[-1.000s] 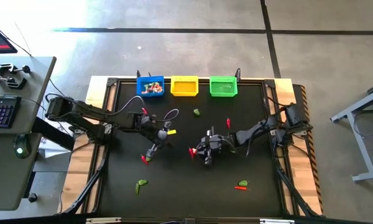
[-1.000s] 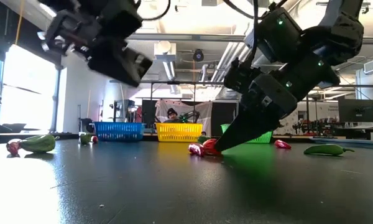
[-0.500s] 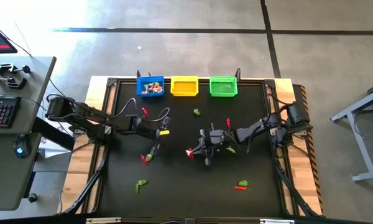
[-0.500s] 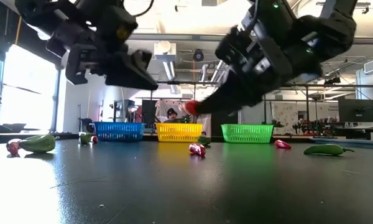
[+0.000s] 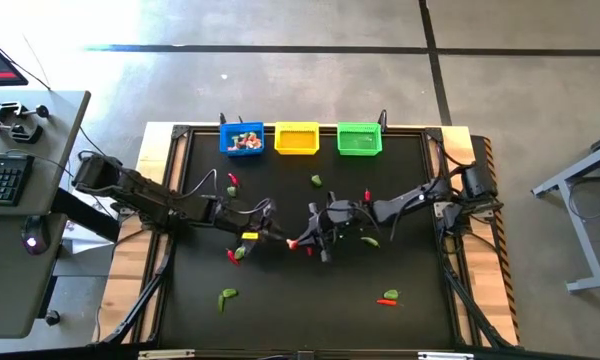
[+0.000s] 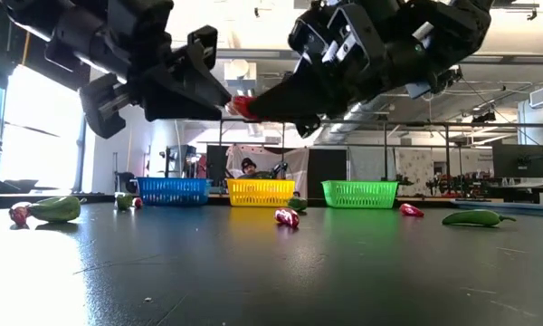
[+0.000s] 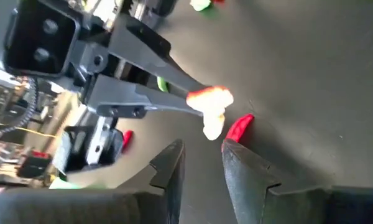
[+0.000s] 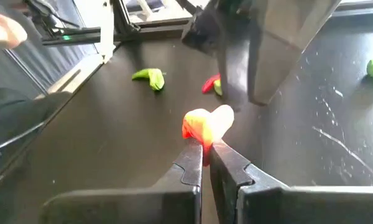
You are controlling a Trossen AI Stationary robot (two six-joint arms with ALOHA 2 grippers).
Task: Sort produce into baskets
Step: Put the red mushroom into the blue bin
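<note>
A workshop floor of grey concrete surrounds the black table (image 5: 280, 320), and in the low view a seated person (image 6: 250, 166) shows far behind it.

The left gripper (image 5: 276, 236) hangs above the middle of the table, lifted clear of the surface, its fingers (image 7: 174, 168) spread a little with nothing between them. Just behind it on the table, toward the left arm's base, lies a red and green piece (image 5: 234, 254); farther out on the same side a green vegetable (image 5: 226, 295) rests near the front edge. A red chilli (image 5: 232, 180) lies beyond the left gripper, toward the baskets.

Tip to tip with it comes the right gripper (image 5: 298, 241), its fingers pressed together on a red and whitish piece of produce (image 8: 205, 123), which juts from the tips just ahead of the left gripper's open fingers and well above the table.

Behind the right gripper, toward its own arm, a green pepper (image 5: 369, 240) lies on the table. Past both grippers, along the far edge, stand the blue basket (image 5: 242, 139), holding several pieces, the yellow basket (image 5: 297, 139) and the green basket (image 5: 359, 139). Near the front on the right lies a small orange and green piece (image 5: 388, 297).
</note>
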